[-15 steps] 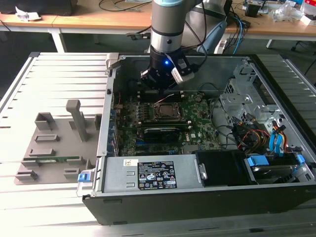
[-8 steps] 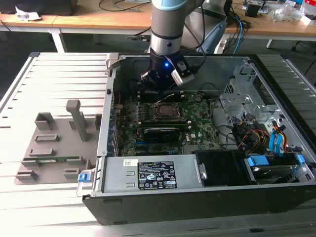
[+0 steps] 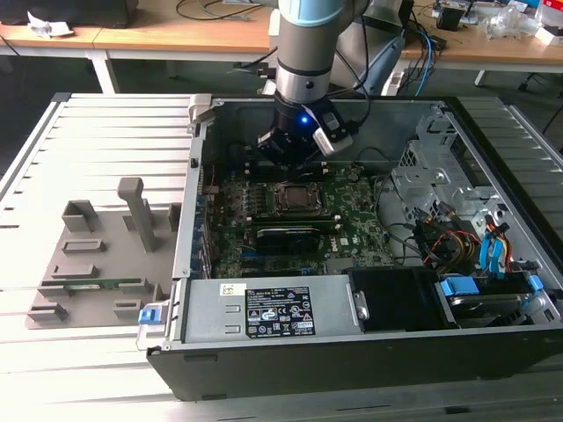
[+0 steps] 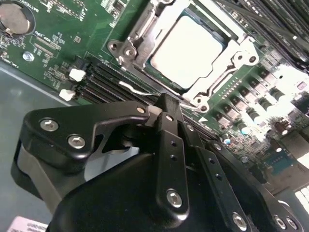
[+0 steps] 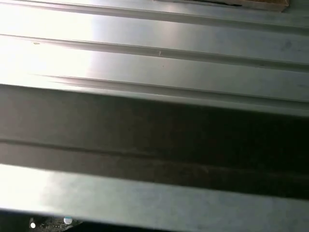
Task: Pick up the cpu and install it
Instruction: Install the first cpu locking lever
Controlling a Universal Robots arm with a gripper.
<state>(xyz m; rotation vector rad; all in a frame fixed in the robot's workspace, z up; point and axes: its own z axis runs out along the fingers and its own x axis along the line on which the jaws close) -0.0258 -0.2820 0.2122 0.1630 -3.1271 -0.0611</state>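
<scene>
While the cpu [image 4: 187,48] sits seated in the socket frame [image 4: 145,29], the gripper [image 4: 166,108] hovers just beside it, jaws closed together, holding nothing.

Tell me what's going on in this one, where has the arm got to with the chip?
A single robot arm is reaching into an open computer case, its gripper hanging just beside the processor socket on the green motherboard. In the second wrist view the cpu already lies flat in the socket, its silver top showing inside the metal frame. The jaws look closed together with nothing between them, clear of the chip.
</scene>
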